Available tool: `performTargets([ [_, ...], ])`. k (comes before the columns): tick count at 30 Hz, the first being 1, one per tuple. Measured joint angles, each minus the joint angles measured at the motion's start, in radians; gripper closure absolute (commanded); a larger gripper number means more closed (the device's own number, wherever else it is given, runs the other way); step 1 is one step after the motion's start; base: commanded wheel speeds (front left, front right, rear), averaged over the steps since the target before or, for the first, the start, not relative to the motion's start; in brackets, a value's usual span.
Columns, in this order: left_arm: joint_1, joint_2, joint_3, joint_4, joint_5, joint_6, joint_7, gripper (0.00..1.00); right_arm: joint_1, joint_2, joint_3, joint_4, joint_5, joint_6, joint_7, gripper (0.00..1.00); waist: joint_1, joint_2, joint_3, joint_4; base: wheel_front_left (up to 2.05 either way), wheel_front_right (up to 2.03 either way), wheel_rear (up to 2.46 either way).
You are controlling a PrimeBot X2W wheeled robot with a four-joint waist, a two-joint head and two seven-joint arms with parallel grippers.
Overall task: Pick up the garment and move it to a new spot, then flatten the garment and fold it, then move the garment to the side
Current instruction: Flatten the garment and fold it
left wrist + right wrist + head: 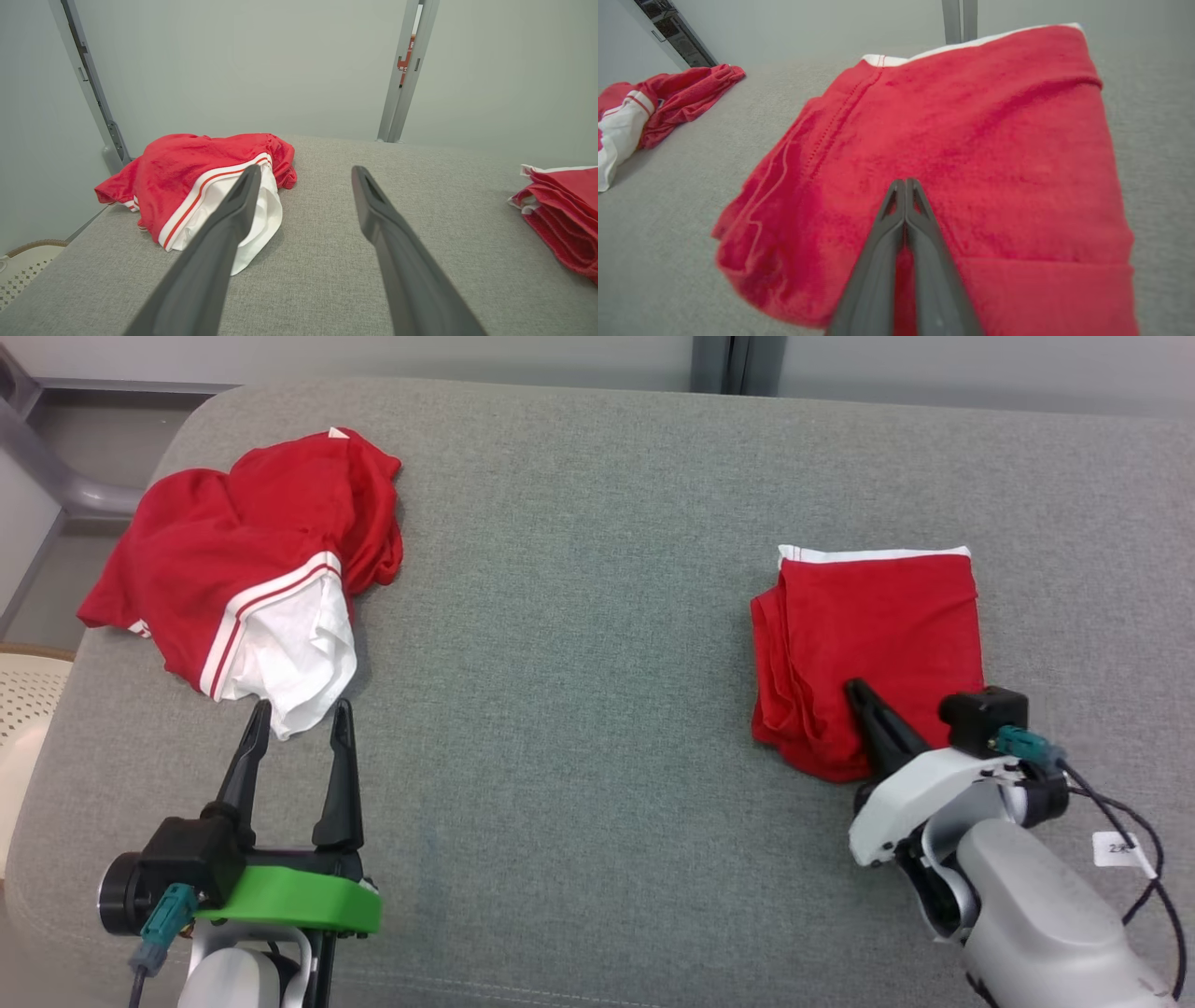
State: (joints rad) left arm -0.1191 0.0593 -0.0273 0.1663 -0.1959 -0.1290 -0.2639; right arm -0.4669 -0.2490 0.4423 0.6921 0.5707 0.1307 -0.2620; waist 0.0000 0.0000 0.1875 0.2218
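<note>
The robot's two dark-fingered tools sit lowest in the head view. The left gripper (302, 707) is spread wide, and the right gripper (857, 691) is closed to a single point. Both are over the broad grey upholstered surface (579, 616). At its left end lies a crumpled red-and-white jersey garment (243, 551), its white hem just reaching between the left fingers, ungrasped. A smaller folded red garment (887, 625) lies to the right under the closed tips. Whether they pinch cloth I cannot tell. That one looks finished. The heap probably needs every step.
</note>
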Motion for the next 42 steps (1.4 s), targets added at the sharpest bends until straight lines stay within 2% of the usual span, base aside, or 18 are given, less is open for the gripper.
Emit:
performTargets([
  [6,-0.006,-0.001,0.008,0.0,0.0,0.0,0.0,0.0,-0.003,0.095,0.087,-0.027,-0.042,0.0,-0.001,1.0,0.0,0.0,0.011,-0.001,0.0,0.0,0.0],
  [9,-0.013,-0.002,0.007,0.0,0.0,0.0,0.0,0.0,-0.003,0.114,0.101,-0.045,-0.06,0.0,-0.001,1.0,0.0,0.0,0.015,-0.004,0.0,0.0,0.0],
  [15,-0.015,-0.002,0.021,0.003,0.004,0.0,0.0,0.0,0.007,0.104,0.004,-0.192,-0.125,0.0,-0.001,1.0,0.0,0.0,0.011,-0.033,0.0,0.0,0.0],
  [23,-0.014,0.005,0.04,0.008,0.014,0.0,0.0,0.0,0.123,0.054,-0.177,-0.38,-0.21,0.0,-0.001,1.0,0.0,0.0,-0.012,-0.102,0.0,0.0,0.0],
  [24,-0.014,0.004,0.042,0.009,0.014,0.0,0.0,0.0,0.137,0.049,-0.195,-0.396,-0.216,0.0,-0.001,0.94,0.0,0.0,-0.015,-0.109,0.0,0.0,0.0],
  [25,-0.014,0.005,0.046,0.011,0.016,0.0,0.0,0.0,0.154,0.042,-0.214,-0.415,-0.224,0.0,-0.001,0.73,0.0,0.0,-0.018,-0.118,0.0,0.0,0.0],
  [26,-0.014,0.005,0.05,0.012,0.019,0.0,0.0,0.0,0.172,0.036,-0.233,-0.433,-0.231,0.0,-0.001,0.4,0.0,0.0,-0.023,-0.127,0.0,0.0,0.0],
  [27,-0.014,0.005,0.053,0.012,0.02,0.0,0.0,0.0,0.187,0.033,-0.245,-0.445,-0.235,0.0,-0.001,0.0,0.0,0.0,-0.026,-0.134,0.0,0.0,0.0],
  [33,0.0,0.007,0.064,0.024,0.024,0.0,0.0,0.0,0.288,0.024,-0.319,-0.515,-0.249,0.0,-0.001,0.0,0.0,0.0,-0.056,-0.172,0.0,0.0,0.0],
  [42,0.042,0.014,0.08,0.055,0.031,0.0,0.0,0.0,0.396,0.038,-0.361,-0.57,-0.267,0.0,-0.001,0.0,0.0,0.0,-0.102,-0.195,0.0,0.0,0.0],
])
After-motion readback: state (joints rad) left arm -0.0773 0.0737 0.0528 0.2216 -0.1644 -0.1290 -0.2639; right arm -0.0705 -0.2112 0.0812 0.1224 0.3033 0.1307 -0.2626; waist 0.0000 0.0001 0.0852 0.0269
